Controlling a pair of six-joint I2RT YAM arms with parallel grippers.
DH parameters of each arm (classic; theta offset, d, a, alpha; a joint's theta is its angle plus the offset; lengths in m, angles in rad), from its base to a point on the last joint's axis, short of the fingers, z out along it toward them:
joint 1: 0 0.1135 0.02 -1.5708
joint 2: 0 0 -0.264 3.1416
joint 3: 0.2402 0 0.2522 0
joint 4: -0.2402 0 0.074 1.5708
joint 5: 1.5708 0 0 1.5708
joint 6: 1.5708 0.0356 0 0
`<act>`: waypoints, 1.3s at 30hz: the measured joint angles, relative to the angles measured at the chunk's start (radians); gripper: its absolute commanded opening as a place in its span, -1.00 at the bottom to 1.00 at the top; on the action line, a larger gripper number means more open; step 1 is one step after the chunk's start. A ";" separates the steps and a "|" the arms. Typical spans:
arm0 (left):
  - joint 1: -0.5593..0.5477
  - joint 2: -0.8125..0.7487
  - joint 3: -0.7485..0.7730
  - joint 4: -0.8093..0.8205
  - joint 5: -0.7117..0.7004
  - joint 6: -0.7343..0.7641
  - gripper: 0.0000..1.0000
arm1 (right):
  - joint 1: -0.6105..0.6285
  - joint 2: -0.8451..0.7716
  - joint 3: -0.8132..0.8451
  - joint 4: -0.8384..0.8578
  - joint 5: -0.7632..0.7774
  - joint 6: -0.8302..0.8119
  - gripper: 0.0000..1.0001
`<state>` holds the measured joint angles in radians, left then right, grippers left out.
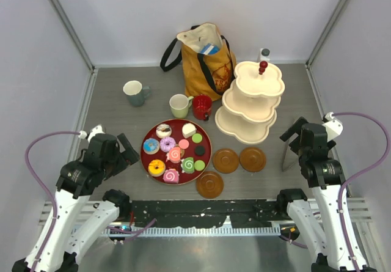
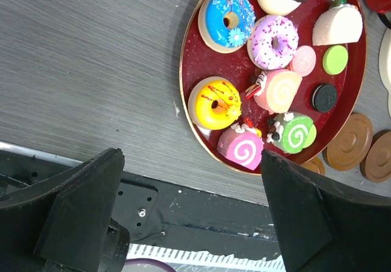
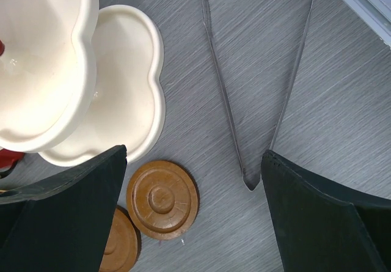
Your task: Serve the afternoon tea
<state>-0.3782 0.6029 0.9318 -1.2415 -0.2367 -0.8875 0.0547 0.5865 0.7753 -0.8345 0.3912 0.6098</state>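
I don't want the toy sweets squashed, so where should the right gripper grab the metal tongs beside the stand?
Probably near the joined end, coming straight down from above. The metal tongs lie flat, spread in a V, and there both thin arms run closest together for the open right gripper to span.

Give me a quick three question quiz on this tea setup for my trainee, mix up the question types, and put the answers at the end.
1. How many saucers are out?
2. True or false: all the sweets lie on the tray.
3. Which tool lies near the right pincer? A: tongs. B: spoon. C: knife.
Key: 1 three; 2 true; 3 A.
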 measured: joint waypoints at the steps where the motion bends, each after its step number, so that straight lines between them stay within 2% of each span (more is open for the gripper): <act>1: 0.000 0.000 -0.005 -0.001 0.000 0.000 0.99 | 0.000 0.000 0.000 0.000 0.000 -0.004 0.90; 10: 0.000 0.006 -0.029 0.039 0.016 -0.003 0.99 | 0.000 0.013 0.000 -0.006 0.033 -0.014 0.90; 16: 0.000 0.071 -0.045 0.111 0.063 0.001 0.99 | -0.010 0.133 0.000 -0.020 0.064 -0.014 0.90; 25: 0.000 0.154 -0.061 0.212 0.127 0.039 0.99 | -0.154 0.277 -0.041 -0.006 0.024 -0.015 0.90; 32: 0.000 0.201 -0.093 0.260 0.153 0.061 0.99 | -0.203 0.336 -0.093 0.085 -0.022 -0.043 0.90; 39: 0.000 0.207 -0.097 0.281 0.146 0.085 0.99 | -0.203 0.489 -0.120 0.189 -0.011 -0.063 0.90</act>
<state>-0.3782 0.8101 0.8352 -0.9607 -0.0902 -0.8021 -0.1478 1.0760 0.6552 -0.6456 0.3805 0.5465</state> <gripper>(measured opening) 0.994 0.950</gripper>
